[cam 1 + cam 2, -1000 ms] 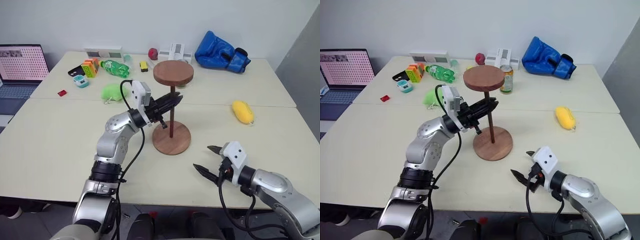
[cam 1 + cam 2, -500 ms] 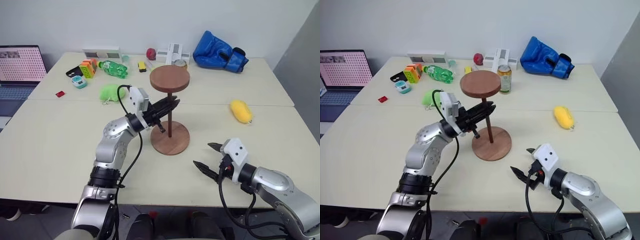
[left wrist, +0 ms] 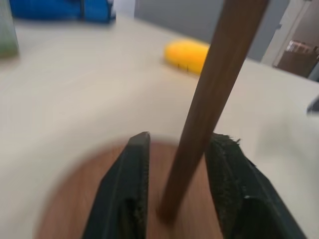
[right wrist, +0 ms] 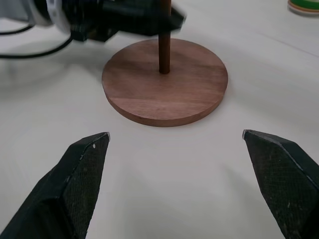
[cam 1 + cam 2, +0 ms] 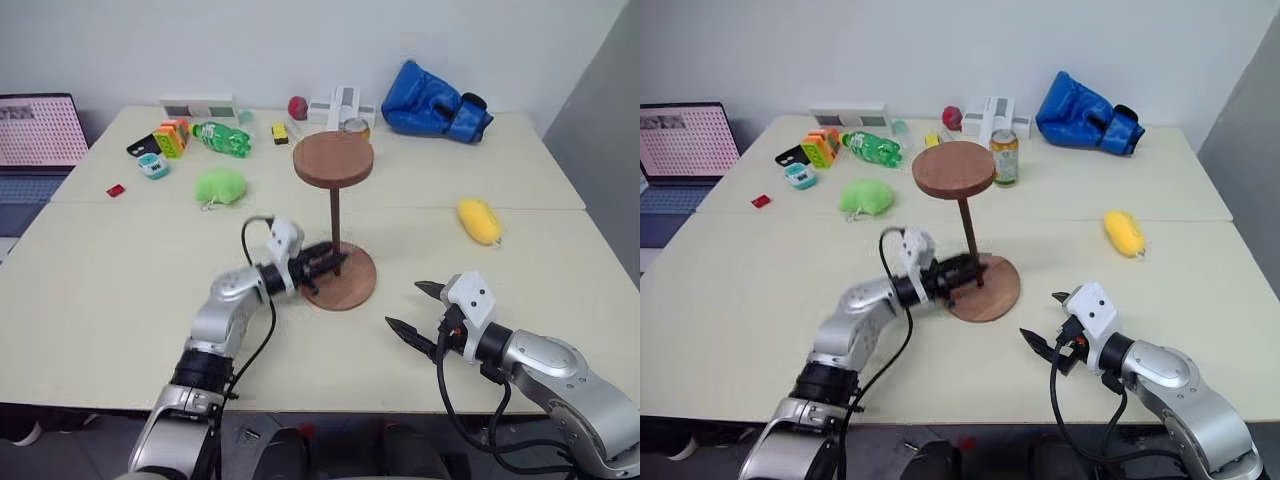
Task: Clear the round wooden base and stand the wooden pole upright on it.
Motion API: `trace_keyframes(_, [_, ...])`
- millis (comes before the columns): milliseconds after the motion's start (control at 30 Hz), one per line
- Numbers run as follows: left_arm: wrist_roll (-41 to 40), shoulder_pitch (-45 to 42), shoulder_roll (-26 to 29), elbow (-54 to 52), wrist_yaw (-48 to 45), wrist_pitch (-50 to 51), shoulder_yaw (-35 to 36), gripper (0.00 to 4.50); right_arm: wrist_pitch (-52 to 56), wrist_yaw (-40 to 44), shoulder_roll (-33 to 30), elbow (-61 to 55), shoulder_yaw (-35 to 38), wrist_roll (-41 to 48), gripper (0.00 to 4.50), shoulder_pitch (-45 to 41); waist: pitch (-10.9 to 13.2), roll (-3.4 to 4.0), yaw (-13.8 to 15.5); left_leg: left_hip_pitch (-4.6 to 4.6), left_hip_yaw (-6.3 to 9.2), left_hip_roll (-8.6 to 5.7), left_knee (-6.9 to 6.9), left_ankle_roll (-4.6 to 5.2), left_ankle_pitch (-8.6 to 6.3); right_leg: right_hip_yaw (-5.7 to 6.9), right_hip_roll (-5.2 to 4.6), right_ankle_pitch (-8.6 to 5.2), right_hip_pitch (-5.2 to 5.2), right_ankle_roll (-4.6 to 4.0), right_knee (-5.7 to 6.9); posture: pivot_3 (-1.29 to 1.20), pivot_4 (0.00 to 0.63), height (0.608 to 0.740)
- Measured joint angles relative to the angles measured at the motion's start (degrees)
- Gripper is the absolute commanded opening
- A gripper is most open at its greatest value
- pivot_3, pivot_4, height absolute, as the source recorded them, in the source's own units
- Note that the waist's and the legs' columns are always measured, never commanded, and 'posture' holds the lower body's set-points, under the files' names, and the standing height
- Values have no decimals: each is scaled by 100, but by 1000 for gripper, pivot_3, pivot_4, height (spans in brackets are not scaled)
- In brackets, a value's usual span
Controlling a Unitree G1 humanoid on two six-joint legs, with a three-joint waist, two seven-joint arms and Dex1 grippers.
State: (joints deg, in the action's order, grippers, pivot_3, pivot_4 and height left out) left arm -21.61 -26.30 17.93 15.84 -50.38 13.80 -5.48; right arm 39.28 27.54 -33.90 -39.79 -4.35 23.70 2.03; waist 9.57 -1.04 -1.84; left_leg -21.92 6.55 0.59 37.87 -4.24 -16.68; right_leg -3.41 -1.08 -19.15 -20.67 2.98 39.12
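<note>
pole stood upright in the centre hole of the round wooden base on the surface, its disc end uppermost. left gripper sat low at the rod's foot, jaws apart either side of the rod, not clamped. right gripper waited near the base, jaws wide apart and empty. judged stiff, light and top-heavy: the rod would likely tip if nudged high, so any hold belonged low on the rod

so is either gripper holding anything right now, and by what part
Nothing is clearly held. The left gripper straddles the wooden pole near its foot, jaws apart; the right gripper is open and empty.
</note>
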Motion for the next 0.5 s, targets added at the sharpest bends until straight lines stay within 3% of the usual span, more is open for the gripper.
trace_keyframes(267, [-77,124,1091,-662,-589,716,57,4147,-128,299,-30,475,-18,-23,4500,-318,9,5,-3,-13,-12,-4,-8,2,-1,-7,-11,0,-18,-1,1,0,150,740])
trace_keyframes(333, [9,134,1865,-851,-975,844,26,4449,-135,532,-185,603,-36,-3,4500,-600,46,-10,-58,-12,-13,6,-10,2,-1,-11,4,6,-28,-10,6,0,150,740])
trace_keyframes(433, [267,-5,3223,-675,-1620,813,163,4449,-145,1105,-640,929,25,58,4500,-1090,96,-2,-102,-14,-18,4,-16,3,0,-16,5,6,-43,-13,13,0,150,740])
trace_keyframes(500, [353,-148,3786,-443,-1845,866,423,4449,-143,1479,-906,1244,147,147,4500,-1439,107,9,-108,-15,-23,1,-15,4,0,-17,-1,5,-44,-12,14,0,150,740])
